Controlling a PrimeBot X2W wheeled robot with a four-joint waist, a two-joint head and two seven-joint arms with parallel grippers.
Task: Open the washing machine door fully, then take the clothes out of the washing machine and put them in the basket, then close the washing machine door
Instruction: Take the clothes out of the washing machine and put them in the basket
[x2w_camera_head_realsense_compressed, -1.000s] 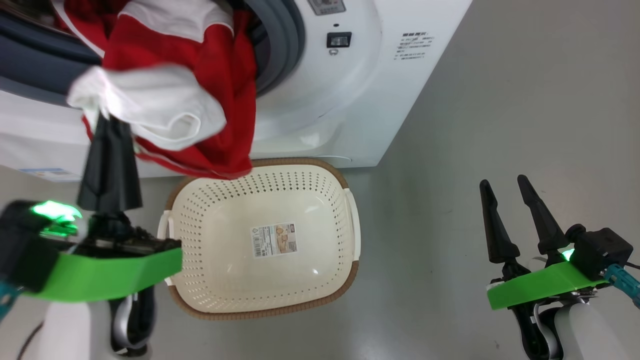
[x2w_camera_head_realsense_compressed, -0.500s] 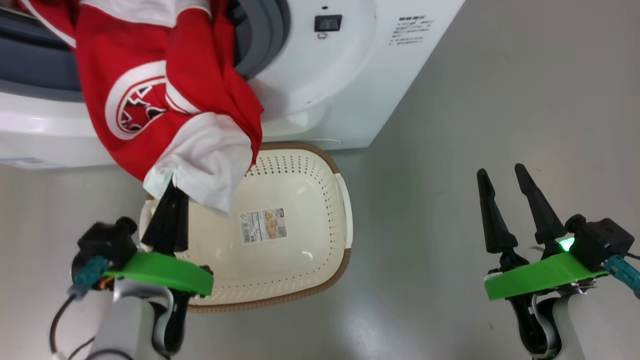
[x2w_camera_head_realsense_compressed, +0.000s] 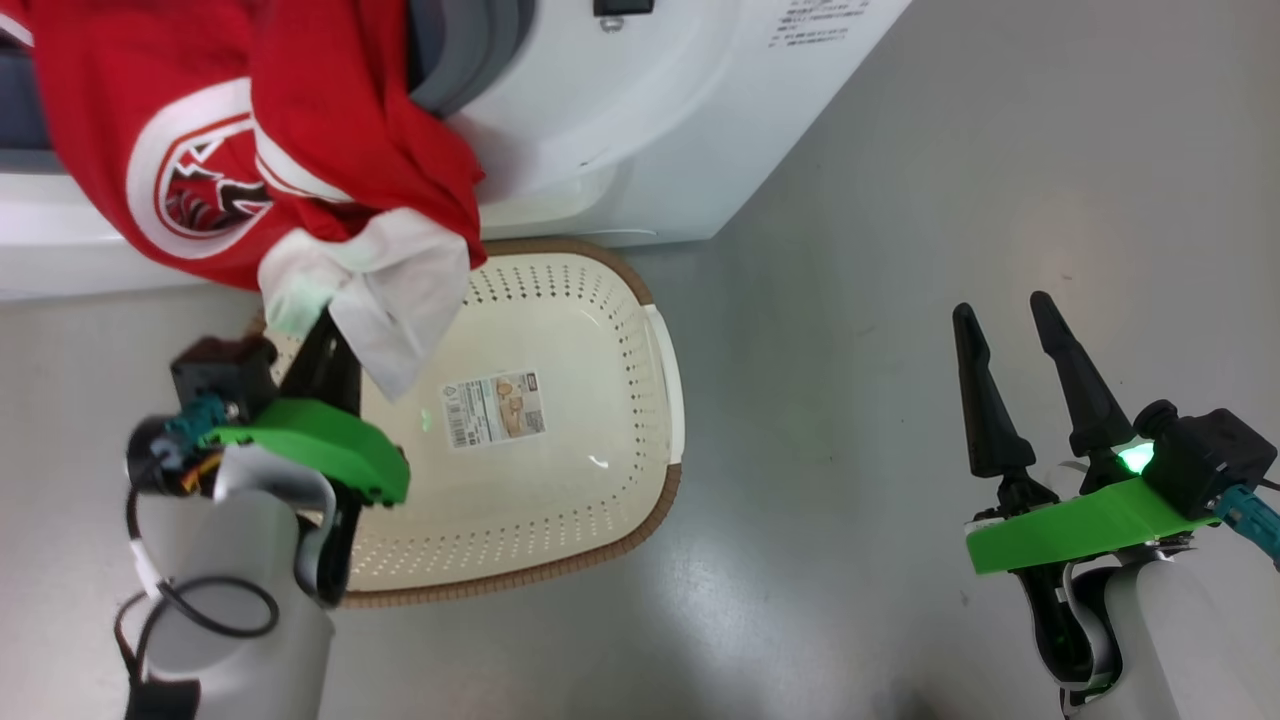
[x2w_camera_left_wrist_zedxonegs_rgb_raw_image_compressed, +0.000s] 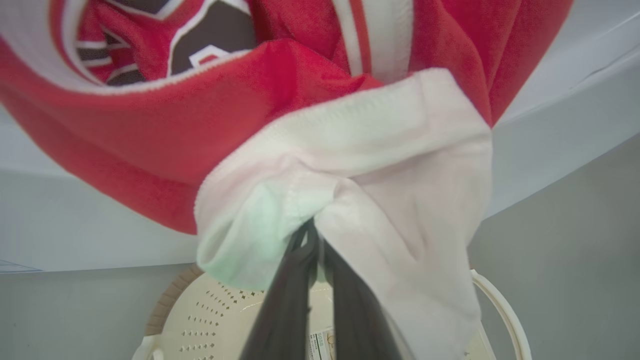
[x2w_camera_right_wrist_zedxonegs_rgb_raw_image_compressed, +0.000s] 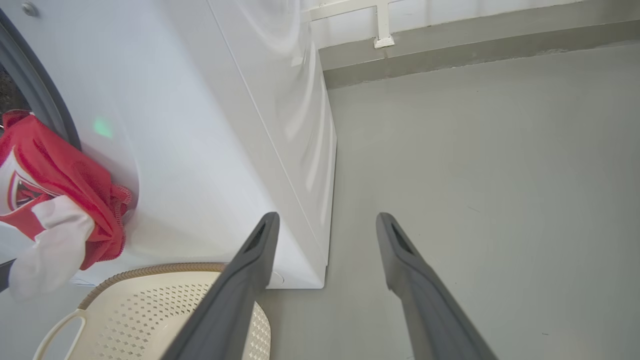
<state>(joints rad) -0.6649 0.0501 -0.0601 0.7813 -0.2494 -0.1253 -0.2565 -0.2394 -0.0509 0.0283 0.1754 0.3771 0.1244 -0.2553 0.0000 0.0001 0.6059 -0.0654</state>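
Note:
The red clothes (x2w_camera_head_realsense_compressed: 250, 150), with white trim and a round logo, hang out of the washing machine (x2w_camera_head_realsense_compressed: 620, 120) from its grey-ringed opening. My left gripper (x2w_camera_head_realsense_compressed: 325, 330) is shut on a white sleeve of them, above the left rim of the cream basket (x2w_camera_head_realsense_compressed: 660, 350). In the left wrist view the fingers (x2w_camera_left_wrist_zedxonegs_rgb_raw_image_compressed: 300, 270) pinch the white cloth (x2w_camera_left_wrist_zedxonegs_rgb_raw_image_compressed: 375, 175), with the basket (x2w_camera_left_wrist_zedxonegs_rgb_raw_image_compressed: 200, 310) below. My right gripper (x2w_camera_head_realsense_compressed: 1001, 305) stands open and holds nothing over the floor at the right. The washing machine door is out of view.
The basket stands on the grey floor (x2w_camera_head_realsense_compressed: 900, 200) against the machine's front, with a paper label (x2w_camera_head_realsense_compressed: 495, 405) on its bottom. In the right wrist view the machine's side (x2w_camera_right_wrist_zedxonegs_rgb_raw_image_compressed: 280, 125) and a wall base (x2w_camera_right_wrist_zedxonegs_rgb_raw_image_compressed: 450, 45) lie ahead of the right gripper (x2w_camera_right_wrist_zedxonegs_rgb_raw_image_compressed: 327, 217).
My left gripper has pulled the clothes down from the opening to over the basket's left rim, and more red cloth hangs out. The head camera has shifted. The right gripper stays open.

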